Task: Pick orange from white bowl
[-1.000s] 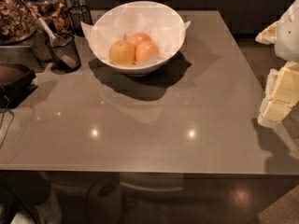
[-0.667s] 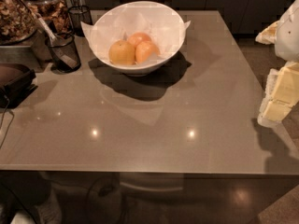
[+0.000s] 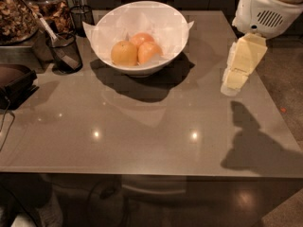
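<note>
The white bowl [image 3: 170,30], lined with crumpled white paper, stands at the back middle of the grey table. Inside it lie two reddish-orange oranges, one at the front right [image 3: 149,52] and one behind it [image 3: 141,38], and a paler yellow-orange fruit [image 3: 124,53] on the left. My gripper [image 3: 232,85], cream-coloured, hangs from the white arm [image 3: 267,8] above the table's right side. It is to the right of the bowl, well apart from it, and holds nothing that I can see.
A black mesh cup [image 3: 64,51] with a utensil stands left of the bowl, a second one [image 3: 81,14] behind it. Containers of dried food [image 3: 19,13] and a dark object [image 3: 16,82] crowd the left edge. The table's right edge [image 3: 279,112] borders the floor.
My arm and gripper have moved left from the table's right edge to over the table, closer to the bowl. The bowl and fruits have not moved.
</note>
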Available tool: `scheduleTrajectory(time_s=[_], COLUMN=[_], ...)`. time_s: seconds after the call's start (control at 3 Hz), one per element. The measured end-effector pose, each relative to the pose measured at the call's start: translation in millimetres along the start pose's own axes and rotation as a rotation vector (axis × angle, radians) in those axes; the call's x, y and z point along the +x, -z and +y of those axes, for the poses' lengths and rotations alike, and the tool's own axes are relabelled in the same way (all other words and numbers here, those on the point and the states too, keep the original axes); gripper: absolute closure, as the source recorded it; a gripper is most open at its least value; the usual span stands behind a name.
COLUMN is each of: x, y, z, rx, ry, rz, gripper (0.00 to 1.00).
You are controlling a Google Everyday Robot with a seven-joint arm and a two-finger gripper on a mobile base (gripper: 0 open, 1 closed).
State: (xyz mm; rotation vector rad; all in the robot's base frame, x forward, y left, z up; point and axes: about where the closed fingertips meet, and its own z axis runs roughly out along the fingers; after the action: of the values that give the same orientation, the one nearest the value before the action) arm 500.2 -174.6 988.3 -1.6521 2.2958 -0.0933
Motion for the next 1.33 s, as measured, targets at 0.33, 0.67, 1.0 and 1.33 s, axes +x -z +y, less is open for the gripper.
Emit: scheduleTrajectory(time_s=[0.33,0.67,1.0,1.33], x=[-5,-5,-13,-28], y=[1,0,-15,-43], z=[-2,-2,-27,-62], rx=[0.01,0.01,-0.011,-0.053], ry=[0.007,0.006,-0.097,-0.204], rz=[-0.012,-0.012,-0.014,0.012], gripper=[0.0,0.0,0.0,0.0])
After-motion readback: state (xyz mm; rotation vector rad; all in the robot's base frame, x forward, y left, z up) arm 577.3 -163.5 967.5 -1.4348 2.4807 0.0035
